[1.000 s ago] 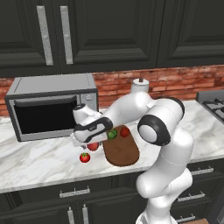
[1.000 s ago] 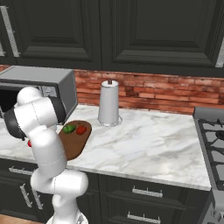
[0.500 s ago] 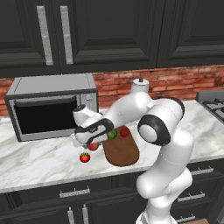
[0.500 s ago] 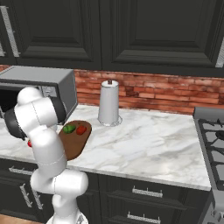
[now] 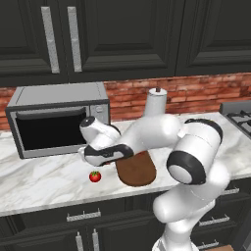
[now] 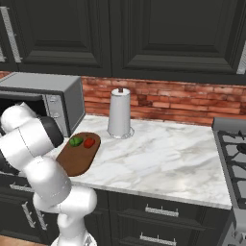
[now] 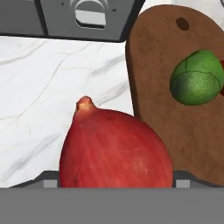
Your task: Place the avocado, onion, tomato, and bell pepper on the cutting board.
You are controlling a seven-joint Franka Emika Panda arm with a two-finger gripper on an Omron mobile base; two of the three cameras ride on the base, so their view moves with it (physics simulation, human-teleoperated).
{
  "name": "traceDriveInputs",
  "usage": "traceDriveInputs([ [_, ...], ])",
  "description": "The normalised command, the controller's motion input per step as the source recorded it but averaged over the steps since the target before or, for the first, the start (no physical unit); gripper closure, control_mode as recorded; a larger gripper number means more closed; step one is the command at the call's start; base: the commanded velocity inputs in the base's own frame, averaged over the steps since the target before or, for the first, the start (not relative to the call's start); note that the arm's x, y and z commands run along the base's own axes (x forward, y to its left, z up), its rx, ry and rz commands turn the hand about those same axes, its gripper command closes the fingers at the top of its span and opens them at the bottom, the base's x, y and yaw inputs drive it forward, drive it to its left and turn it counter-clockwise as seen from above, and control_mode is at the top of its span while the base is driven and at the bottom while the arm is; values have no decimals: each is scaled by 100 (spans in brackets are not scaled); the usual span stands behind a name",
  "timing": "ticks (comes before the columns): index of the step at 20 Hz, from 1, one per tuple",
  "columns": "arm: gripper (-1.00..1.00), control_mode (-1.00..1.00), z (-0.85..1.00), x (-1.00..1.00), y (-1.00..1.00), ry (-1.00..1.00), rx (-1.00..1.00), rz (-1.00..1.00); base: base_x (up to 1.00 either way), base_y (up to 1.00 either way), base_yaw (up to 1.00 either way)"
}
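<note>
My gripper (image 5: 101,155) hangs low over the marble counter, just left of the cutting board (image 5: 138,169), a dark brown oval slab. In the hand view a large red onion (image 7: 116,146) sits between the jaws of my gripper (image 7: 114,182), which is shut on it, with the counter right beneath. The green avocado (image 7: 195,83) lies on the cutting board (image 7: 166,118). From the right base view the avocado (image 6: 76,141) has a small red item (image 6: 89,142) beside it on the board (image 6: 77,161), likely the bell pepper. The tomato (image 5: 95,176) rests on the counter, left of the board.
A microwave (image 5: 59,122) stands at the back left, close behind the gripper. A paper towel roll (image 6: 119,113) stands behind the board against the brick wall. A stove (image 6: 233,144) is at the far right. Bare marble lies between board and stove.
The jaws have closed from wide open onto the onion. The elbow has swung lower and outward, the hand has barely moved and the other items stay where they were.
</note>
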Motion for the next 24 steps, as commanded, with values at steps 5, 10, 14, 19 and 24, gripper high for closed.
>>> traceDriveInputs([
  [5, 100, -100, 33, -22, -12, 5, 0, -6, 0, 0, 0],
  [10, 100, -100, 31, -14, -13, 10, 0, -5, 0, 0, 0],
  [14, 100, -100, 15, -13, -16, 7, 0, -3, 0, 0, 0],
  [19, 100, -100, 0, -4, -24, 7, 0, -2, 0, 0, 0],
  [24, 100, -100, -6, 0, -23, 8, 0, -3, 0, 0, 0],
])
